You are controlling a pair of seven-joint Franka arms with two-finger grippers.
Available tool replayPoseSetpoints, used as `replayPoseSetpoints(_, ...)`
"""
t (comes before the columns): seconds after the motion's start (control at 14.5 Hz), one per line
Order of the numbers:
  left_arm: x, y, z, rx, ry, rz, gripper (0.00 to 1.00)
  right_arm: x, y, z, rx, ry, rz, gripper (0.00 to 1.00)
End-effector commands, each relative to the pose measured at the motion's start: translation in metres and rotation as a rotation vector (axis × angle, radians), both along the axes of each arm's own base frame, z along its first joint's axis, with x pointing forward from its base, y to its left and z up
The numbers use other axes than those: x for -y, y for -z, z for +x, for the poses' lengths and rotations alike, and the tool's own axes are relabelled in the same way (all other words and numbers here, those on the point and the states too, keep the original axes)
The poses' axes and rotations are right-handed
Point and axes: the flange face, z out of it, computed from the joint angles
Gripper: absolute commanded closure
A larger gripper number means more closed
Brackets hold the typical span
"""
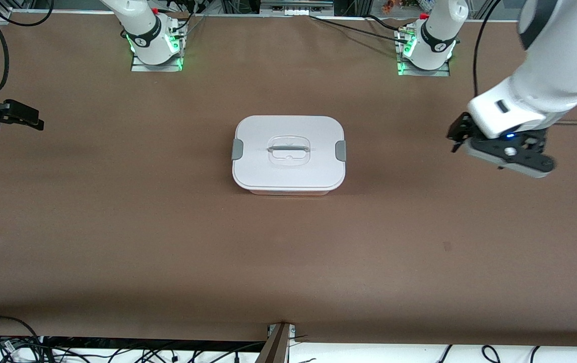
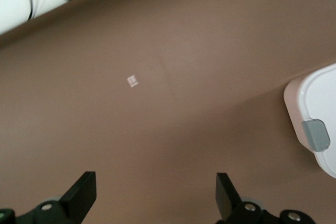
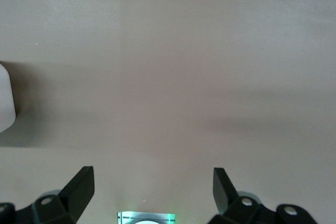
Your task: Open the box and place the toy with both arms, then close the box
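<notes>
Brown tabletop (image 1: 117,242) under both my arms. Left gripper (image 2: 155,192) hangs fingers apart over its end; right gripper (image 3: 152,190), also spread, over the other end. The box (image 1: 288,154) sits mid-table, lid on; no toy in sight, so either unopened or already reclosed.

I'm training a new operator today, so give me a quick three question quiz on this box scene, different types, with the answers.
1. True or false: the box has its lid on.
2. What colour are the latches at the lid's two ends?
3. The left gripper is: A) clamped on the handle; B) open over bare table toward the left arm's end; C) inside the box.

Key: 1 true. 2 grey. 3 B. The right gripper is likewise open, over the table at the right arm's end.
</notes>
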Motion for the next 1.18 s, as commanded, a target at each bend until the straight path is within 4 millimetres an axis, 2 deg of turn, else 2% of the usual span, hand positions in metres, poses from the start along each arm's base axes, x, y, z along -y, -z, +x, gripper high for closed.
replayPoseSetpoints(0.0, -0.056, 0.014, -0.025, 0.037, -0.187, -0.086, 0.0, 0.0, -0.004, 0.001, 0.011, -0.011, 0.01, 0.0)
replayPoseSetpoints(0.07, -0.075, 0.022, -0.026, 0.049, -0.22, -0.089, 0.0, 0.0, -0.004, 0.001, 0.011, -0.011, 0.01, 0.0)
replayPoseSetpoints(0.21, -0.104, 0.015, -0.03, 0.08, -0.255, -0.096, 0.0, 0.0, -0.004, 0.001, 0.012, -0.011, 0.01, 0.0)
replayPoseSetpoints(0.35, -0.103, 0.002, -0.037, 0.094, -0.252, -0.104, 0.0, 0.0, -0.004, 0.001, 0.012, -0.009, 0.01, 0.0)
replayPoseSetpoints(1.11, -0.1, 0.001, -0.041, 0.07, -0.24, -0.087, 0.0, -0.001, -0.004, 0.001, 0.014, -0.009, 0.009, 0.0)
